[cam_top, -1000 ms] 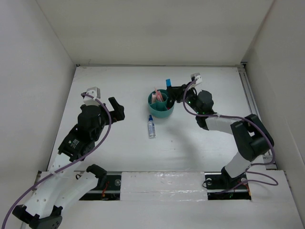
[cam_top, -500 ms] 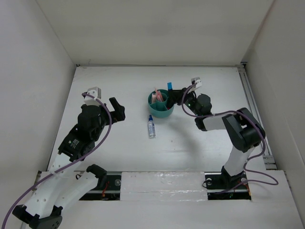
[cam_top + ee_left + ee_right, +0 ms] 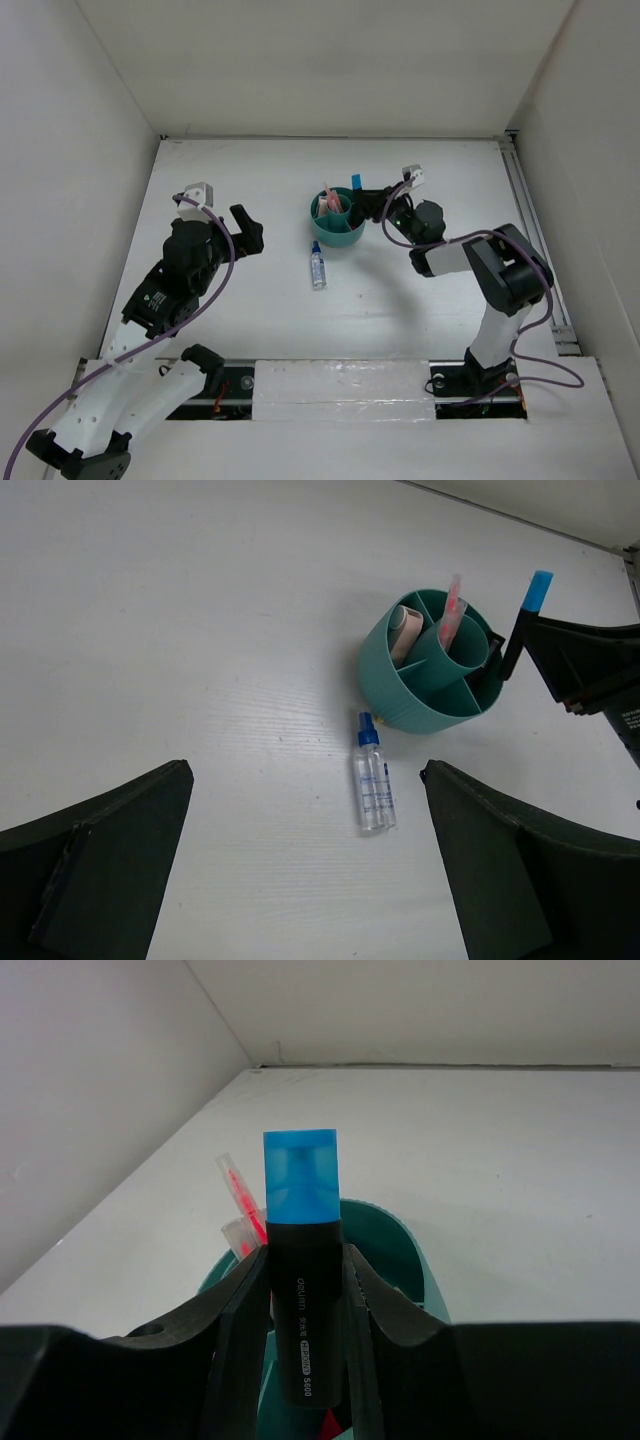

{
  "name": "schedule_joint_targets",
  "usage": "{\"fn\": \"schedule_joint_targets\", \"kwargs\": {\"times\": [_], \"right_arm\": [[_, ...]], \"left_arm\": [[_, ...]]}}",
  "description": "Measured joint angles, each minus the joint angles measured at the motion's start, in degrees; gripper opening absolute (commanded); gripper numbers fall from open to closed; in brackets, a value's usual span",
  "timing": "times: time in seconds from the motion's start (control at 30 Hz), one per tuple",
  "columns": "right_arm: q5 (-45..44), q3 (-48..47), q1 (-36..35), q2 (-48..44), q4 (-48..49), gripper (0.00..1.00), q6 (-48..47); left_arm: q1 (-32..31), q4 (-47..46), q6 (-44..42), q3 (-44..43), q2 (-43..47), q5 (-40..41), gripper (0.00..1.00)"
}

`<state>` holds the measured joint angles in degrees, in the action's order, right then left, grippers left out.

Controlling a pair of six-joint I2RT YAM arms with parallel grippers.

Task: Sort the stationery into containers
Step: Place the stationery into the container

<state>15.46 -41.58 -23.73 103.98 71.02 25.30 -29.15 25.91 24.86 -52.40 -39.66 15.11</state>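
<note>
The round teal organizer stands mid-table; it also shows in the left wrist view and behind my right fingers. It holds a pink pen and a pinkish tube. My right gripper is shut on a dark marker with a blue cap, held upright at the organizer's right rim; the marker also shows in the left wrist view. A clear blue-capped bottle-like item lies on the table in front of the organizer. My left gripper is open and empty, well to the left.
White walls enclose the table on three sides. A metal rail runs along the table's right edge. My right arm bends across the right half of the table.
My right gripper has lowered the blue-capped marker slightly at the organizer's right rim. The left arm has not moved.
</note>
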Motion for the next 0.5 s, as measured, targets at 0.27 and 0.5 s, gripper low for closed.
{"fn": "schedule_joint_targets", "kwargs": {"times": [0.27, 0.5], "right_arm": [[0.7, 1.7, 0.1, 2.7, 1.4, 0.0, 0.4], [1.5, 2.1, 0.1, 3.6, 1.7, 0.03, 0.9]], "left_arm": [[0.0, -0.2, -0.3, 0.3, 0.0, -0.2, 1.0], [0.0, -0.4, -0.4, 0.4, 0.0, -0.4, 1.0]]}}
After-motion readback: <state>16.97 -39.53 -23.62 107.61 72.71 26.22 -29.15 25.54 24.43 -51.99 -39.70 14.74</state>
